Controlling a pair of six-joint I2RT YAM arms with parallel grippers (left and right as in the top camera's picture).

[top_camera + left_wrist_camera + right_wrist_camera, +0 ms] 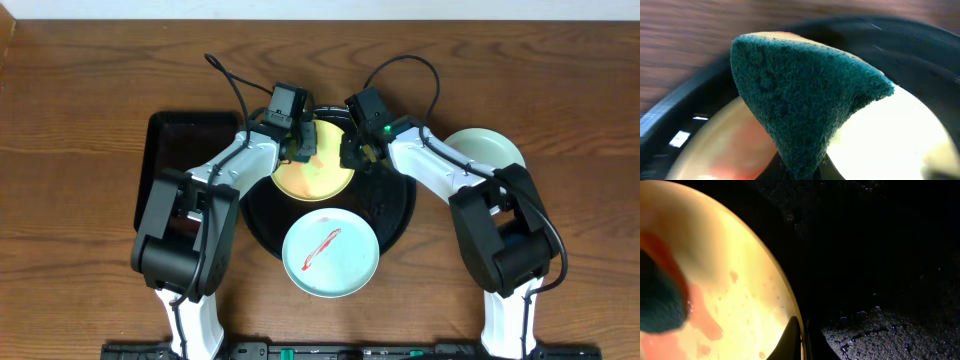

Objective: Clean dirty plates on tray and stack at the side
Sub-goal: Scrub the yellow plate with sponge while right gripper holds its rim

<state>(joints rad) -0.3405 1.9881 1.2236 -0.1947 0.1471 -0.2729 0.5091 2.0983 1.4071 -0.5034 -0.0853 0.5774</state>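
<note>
Yellow, stiff and probably slippery, the plate (320, 180) handles best by its thin rim, pinched between the closed jaws of the right gripper (797, 341) — while the left gripper (302, 146) squeezes a soft sponge (805, 100) tight.

Wooden table (80, 120): round black tray (388, 215) centre, rectangular black tray (172, 145) left, pale plate (495, 148) right.

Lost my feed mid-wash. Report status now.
Left gripper shut on sponge, at the yellow plate. Right gripper pinching that plate's rim, on the tray. Red smear on it. Blue plate unwashed; nothing blocking.
</note>
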